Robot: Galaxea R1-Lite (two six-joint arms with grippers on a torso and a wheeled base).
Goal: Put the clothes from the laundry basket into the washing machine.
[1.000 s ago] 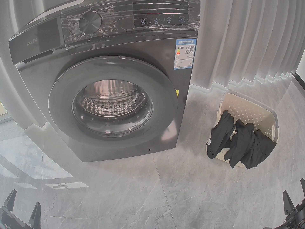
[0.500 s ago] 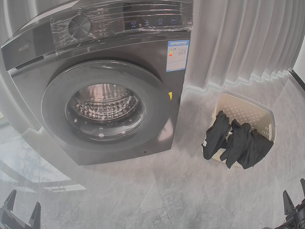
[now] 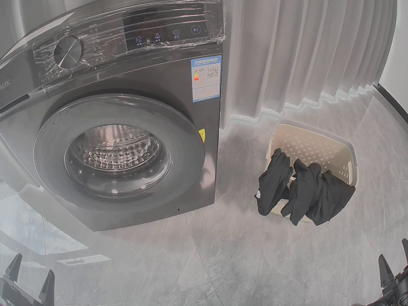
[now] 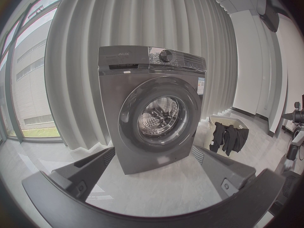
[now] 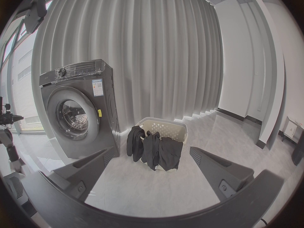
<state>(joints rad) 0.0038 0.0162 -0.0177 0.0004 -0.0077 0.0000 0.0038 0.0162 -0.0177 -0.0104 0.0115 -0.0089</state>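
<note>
We find the clothes (image 3: 307, 188) draped over the near rim of the basket (image 3: 315, 146), right of the washer (image 3: 127, 86); the right pincer (image 3: 393, 248) lies nearer; it and the left pincer (image 3: 34, 264) stand apart, empty

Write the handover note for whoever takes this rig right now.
Left gripper: open, empty, facing the washing machine.
Right gripper: open, empty, facing the laundry basket.
Basket stands on the floor right of the machine; black clothes hang over its near rim. The machine's door looks shut.
Done: nothing loaded.
Left: open the door, move all the clothes into the machine.
</note>
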